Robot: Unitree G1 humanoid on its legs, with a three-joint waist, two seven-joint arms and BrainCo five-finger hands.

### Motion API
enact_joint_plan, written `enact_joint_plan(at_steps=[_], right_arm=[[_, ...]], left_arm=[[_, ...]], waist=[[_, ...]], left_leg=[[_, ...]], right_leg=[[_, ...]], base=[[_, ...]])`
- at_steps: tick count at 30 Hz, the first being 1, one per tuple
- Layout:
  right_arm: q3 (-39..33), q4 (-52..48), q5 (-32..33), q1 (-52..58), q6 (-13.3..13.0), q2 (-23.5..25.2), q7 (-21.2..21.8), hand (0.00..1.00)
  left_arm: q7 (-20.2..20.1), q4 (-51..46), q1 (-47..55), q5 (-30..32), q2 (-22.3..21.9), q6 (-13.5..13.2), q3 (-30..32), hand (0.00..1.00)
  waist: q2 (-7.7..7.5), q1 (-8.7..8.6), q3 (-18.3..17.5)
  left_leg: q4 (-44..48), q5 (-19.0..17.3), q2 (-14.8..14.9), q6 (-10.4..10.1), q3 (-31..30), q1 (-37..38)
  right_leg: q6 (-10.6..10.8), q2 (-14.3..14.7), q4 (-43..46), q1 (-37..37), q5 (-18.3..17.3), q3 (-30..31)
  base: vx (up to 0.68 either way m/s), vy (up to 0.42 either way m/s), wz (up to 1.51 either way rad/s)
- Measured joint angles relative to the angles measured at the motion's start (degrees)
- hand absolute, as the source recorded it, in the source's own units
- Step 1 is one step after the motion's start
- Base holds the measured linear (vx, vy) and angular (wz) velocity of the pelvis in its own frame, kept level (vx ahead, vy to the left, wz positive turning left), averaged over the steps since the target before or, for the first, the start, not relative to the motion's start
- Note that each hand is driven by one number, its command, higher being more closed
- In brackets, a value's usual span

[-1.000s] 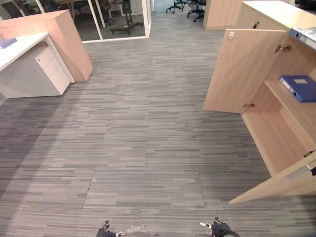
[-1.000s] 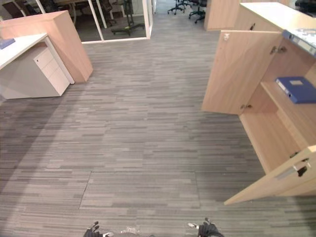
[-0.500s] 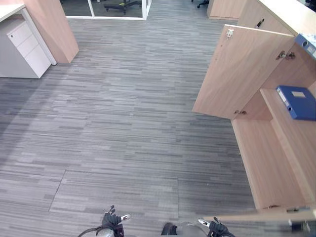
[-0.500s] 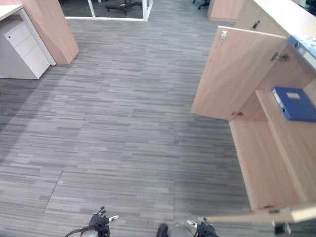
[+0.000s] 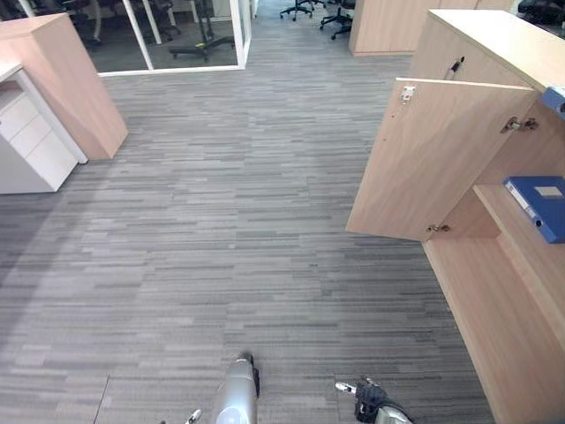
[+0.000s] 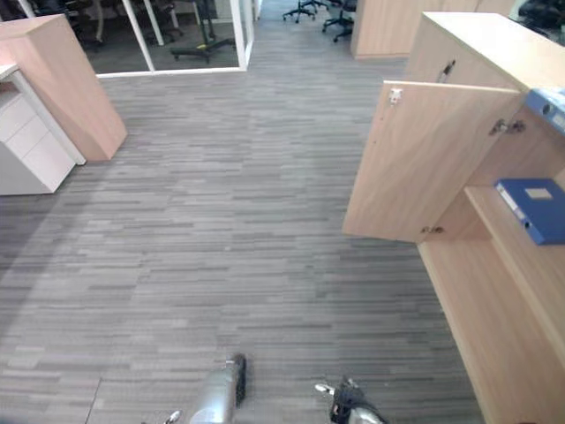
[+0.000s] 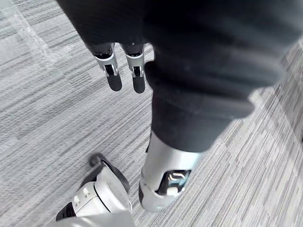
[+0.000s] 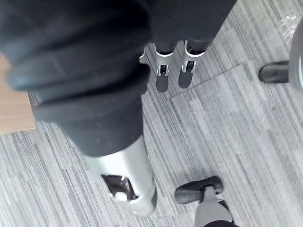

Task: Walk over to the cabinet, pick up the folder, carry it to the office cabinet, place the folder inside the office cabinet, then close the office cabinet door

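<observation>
Open-plan office, grey striped carpet.
The carpet runs to a glass wall at 11 o'clock, with chairs at 12. White drawers and a light wood panel stand at 10. A light wood cabinet takes up 2 to 4 o'clock, its door swung open.

Right hand — fingers straight, over carpet

A: From where is the scene viewed?
B: From the head, through two eyes set slightly apart and aimed steeply down; the carpet and the open office cabinet are shared.
A: And the wrists?
B: The left hand and the right hand are each looked along from very close, down onto carpet.
</observation>
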Motion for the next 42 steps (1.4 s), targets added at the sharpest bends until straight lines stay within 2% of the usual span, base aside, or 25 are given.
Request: enact_joint_plan(at_steps=[2, 5, 7, 9, 10, 12, 13, 15, 16, 18, 20, 23, 24, 25, 27, 28, 30, 31, 35, 37, 38, 39, 40, 41, 42], right_arm=[[-0.7, 1.4, -0.1, -0.3, 0.0, 0.3, 0.0, 0.00], [-4.5, 3.3, -0.2, -1.7, 0.1, 0.5, 0.1, 0.00], [-5.4, 3.3, -0.3, -1.5, 0.1, -0.6, 0.3, 0.00], [-5.4, 3.4, -0.5, -1.2, 0.2, -1.5, 0.8, 0.00], [-5.4, 3.9, -0.5, -0.7, 0.2, -2.0, 0.8, 0.00], [-5.2, 3.8, -0.6, -0.2, -0.7, -2.2, 1.0, 0.00], [-5.3, 3.8, -0.6, -0.3, -1.2, -2.6, 1.0, 0.00], [-5.5, 4.2, -0.6, -0.3, -1.8, -3.2, 0.9, 0.00], [-6.4, 5.5, -0.6, 0.2, -1.9, -3.6, 0.8, 0.00], [-7.4, 5.5, -0.5, 0.4, -2.0, -3.9, 0.6, 0.00], [-9.4, 5.6, -0.5, 0.5, -1.9, -4.4, 0.6, 0.00], [-11.7, 6.3, -0.4, 0.2, -1.4, -4.6, 0.6, 0.00], [-12.1, 6.5, -0.5, 0.4, -1.2, -4.3, 0.6, 0.00], [-12.5, 6.4, -0.5, 0.4, -1.2, -4.1, 0.6, 0.00], [-13.1, 4.2, -0.5, 1.4, -1.2, -3.0, 0.5, 0.00], [-13.1, 2.9, -0.4, 1.7, -1.2, -3.0, 0.5, 0.00], [-13.0, 2.8, -0.2, 1.9, -1.2, -2.9, 0.3, 0.00], [-12.7, 2.7, -0.2, 1.9, -1.2, -2.7, 0.0, 0.00], [-11.7, 3.4, -0.2, 1.3, -1.0, -3.5, -1.3, 0.00], [-11.2, 4.3, -0.2, 0.1, -1.0, -3.4, -1.7, 0.00], [-10.6, 4.3, -0.2, -0.2, -1.0, -3.3, -1.7, 0.00], [-8.5, 4.3, -0.2, -1.2, -1.2, -3.4, -1.6, 0.00], [-6.4, 4.3, -0.2, -2.0, -1.4, -3.2, -1.6, 0.00], [-5.8, 4.3, -0.2, -2.3, -1.6, -2.8, -1.5, 0.00], [-4.3, 4.4, -0.3, -2.5, -1.7, -1.3, -1.4, 0.00]], left_arm=[[0.5, 0.6, 0.3, 0.1, 0.0, -0.2, -0.1, 0.00], [1.1, 0.6, 0.6, 0.4, 0.2, -0.7, 0.0, 0.00], [1.2, 0.8, 1.3, 1.5, 0.9, -0.8, -3.0, 0.00], [0.9, 1.9, 0.9, 2.3, 2.5, -0.9, -5.8, 0.00], [0.9, 2.5, 0.8, 2.9, 3.2, -1.0, -7.0, 0.00], [0.8, 3.7, 1.0, 4.2, 4.0, -0.9, -7.3, 0.00], [0.8, 4.7, 0.9, 4.7, 4.5, -0.7, -7.7, 0.00], [0.5, 5.9, 1.6, 5.2, 4.7, -0.5, -7.9, 0.00], [0.2, 6.5, 2.3, 5.3, 5.1, -0.5, -8.3, 0.00], [-0.1, 6.4, 2.7, 5.4, 5.1, -0.5, -8.2, 0.00], [-0.3, 6.3, 2.7, 6.4, 4.8, -0.3, -8.3, 0.00], [-0.6, 6.3, 2.2, 7.7, 3.9, 0.4, -8.3, 0.00], [-0.9, 6.1, 2.0, 7.8, 4.0, 0.5, -8.0, 0.00], [-1.0, 6.1, 1.9, 7.9, 4.0, 0.5, -7.5, 0.00], [-1.0, 5.6, 1.4, 7.5, 3.0, 0.6, -4.6, 0.00], [-0.9, 4.2, 1.6, 6.9, 1.8, 0.5, -2.9, 0.00], [-0.7, 3.9, 3.2, 5.5, 1.0, 0.5, -2.4, 0.00], [-0.6, 3.9, 3.8, 4.6, 1.1, 0.5, -2.4, 0.00], [-0.2, 3.8, 3.1, 2.8, 1.1, 0.4, -3.5, 0.00], [0.4, 3.5, 3.4, 2.3, 1.0, 0.1, -3.4, 0.00], [0.5, 3.4, 3.5, 2.3, 0.9, -0.1, -3.4, 0.00], [0.8, 2.7, 3.5, 2.2, 0.7, -0.4, -3.4, 0.00], [1.1, 2.8, 3.8, 2.1, 0.7, -0.8, -3.2, 0.00], [1.2, 3.1, 3.9, 2.1, 0.7, -0.8, -3.2, 0.00], [1.2, 2.5, 2.9, 2.1, 1.5, -1.0, -3.3, 0.00]], waist=[[-1.18, 0.73, -1.5], [-1.65, 1.21, -2.6], [-1.44, 1.07, -3.7], [-1.41, 0.25, -3.6], [-1.08, -0.93, -3.4], [-0.76, -1.77, -3.3], [-0.65, -1.99, -2.8], [-0.39, -2.43, -2.0], [-0.46, -3.01, -1.9], [-0.50, -3.32, -1.9], [-0.59, -4.10, -1.8], [1.38, -4.54, -1.5], [1.08, -4.52, -1.4], [0.97, -4.51, -1.3], [1.13, -4.82, -1.9], [1.87, -4.49, -1.9], [2.91, -3.18, -2.3], [2.76, -2.58, -2.6], [1.91, -1.63, -1.3], [1.49, -1.17, -0.5], [1.45, -0.85, -0.4], [1.42, -0.17, -0.4], [1.54, 0.57, -0.6], [1.39, 0.91, -0.5], [-0.43, 0.88, -0.8]], left_leg=[[2.9, 3.3, -2.8, -0.8, 0.5, -0.2], [7.3, -3.0, -5.8, 3.4, 6.2, 2.4], [5.4, -6.6, -9.2, 6.8, 11.4, 8.6], [2.8, -7.6, -11.7, 8.2, 13.3, 13.8], [0.3, -8.1, -12.7, 8.9, 13.5, 17.9], [-3.0, -8.6, -12.6, 9.0, 13.7, 22.5], [-4.0, -9.7, -11.8, 8.7, 14.1, 24.9], [-5.5, -11.1, -10.3, 8.6, 14.8, 28.3], [-7.2, -11.4, -9.9, 8.5, 14.9, 29.7], [-8.6, -11.4, -10.2, 8.4, 15.0, 29.6], [-11.4, -11.1, -11.6, 8.0, 15.1, 30.3], [-12.6, -11.2, -10.0, 5.5, 14.8, 32.2], [-10.9, -11.6, -9.1, 4.5, 14.2, 32.8], [-8.6, -12.2, -8.4, 3.6, 13.8, 32.6], [8.5, -14.3, -5.6, 2.0, 12.5, 26.8], [22.3, -12.7, -2.5, 2.1, 12.2, 21.8], [37.0, -5.4, 1.8, 1.9, 12.0, 17.3], [44.0, -4.5, 3.6, 2.9, 11.5, 14.7], [41.5, -12.1, 2.4, 4.0, 8.0, 7.6], [26.3, -14.1, -1.7, 3.6, 2.9, 5.6], [21.2, -13.9, -2.9, 3.3, 0.1, 5.8], [10.0, -12.3, -5.4, 1.7, -7.7, 6.9], [3.3, -7.4, -6.4, -2.6, -14.2, 8.2], [3.6, -4.2, -7.5, -3.0, -15.2, 8.7], [4.1, -5.9, -8.9, -2.3, -13.6, 8.9]], right_leg=[[2.8, -3.9, 2.2, -1.0, 3.0, 2.9], [3.8, -10.7, 10.2, -4.3, 11.0, 8.2], [0.6, -16.7, 25.3, -12.0, 21.7, 12.6], [-4.4, -21.0, 38.3, -17.8, 24.1, 10.8], [-6.4, -22.7, 44.0, -20.5, 22.9, 6.8], [-4.2, -20.8, 45.3, -23.1, 19.5, 1.9], [-1.1, -17.9, 44.7, -25.1, 15.0, -1.4], [1.2, -11.8, 41.1, -26.8, 8.2, -6.4], [1.3, -8.1, 34.0, -27.5, 6.1, -13.7], [1.5, -6.0, 27.5, -28.7, 6.3, -18.3], [-3.6, -5.5, 19.0, -29.2, 7.1, -28.8], [-5.1, -2.5, 15.0, -26.5, 5.7, -31.4], [-4.8, -0.7, 12.6, -24.6, 5.5, -31.4], [-4.6, 0.0, 11.5, -23.5, 5.4, -31.3], [-3.6, 1.9, 9.3, -21.3, 4.8, -29.5], [-3.5, 4.2, 7.9, -19.7, 4.5, -26.8], [-4.1, 7.8, 6.1, -17.2, 4.1, -20.8], [-4.4, 9.1, 5.5, -15.9, 3.6, -17.0], [-3.4, 7.4, 3.9, -13.1, 4.1, -8.2], [-2.6, 3.6, 3.1, -11.3, 4.5, -4.5], [-2.5, 2.8, 2.9, -11.2, 4.5, -3.4], [-0.3, 1.2, 2.7, -11.3, 4.0, -1.0], [3.5, 0.2, 2.7, -11.4, 2.8, 1.6], [4.6, -0.4, 2.8, -11.2, 2.7, 2.9], [3.9, -2.2, 2.8, -11.4, 4.1, 3.7]], base=[[0.61, 0.504, -0.48], [0.60, 0.571, -0.61], [0.51, 0.574, -0.71], [0.35, 0.424, -0.27], [0.29, 0.350, -0.18], [0.22, 0.219, -0.26], [0.17, 0.126, -0.42], [0.15, 0.065, -0.45], [0.15, 0.048, -0.27], [0.13, 0.002, -0.06], [0.23, -0.030, -0.01], [0.31, -0.042, -0.05], [0.36, -0.083, -0.08], [0.39, -0.124, -0.25], [0.38, -0.107, -0.52], [0.31, -0.029, -1.09], [0.38, 0.087, -1.68], [0.43, 0.153, -1.60], [0.40, 0.208, -1.32], [0.32, 0.325, -0.91], [0.33, 0.430, -0.91], [0.28, 0.402, -1.11], [0.33, 0.461, -1.12], [0.34, 0.453, -0.85], [0.40, 0.509, -0.50]])
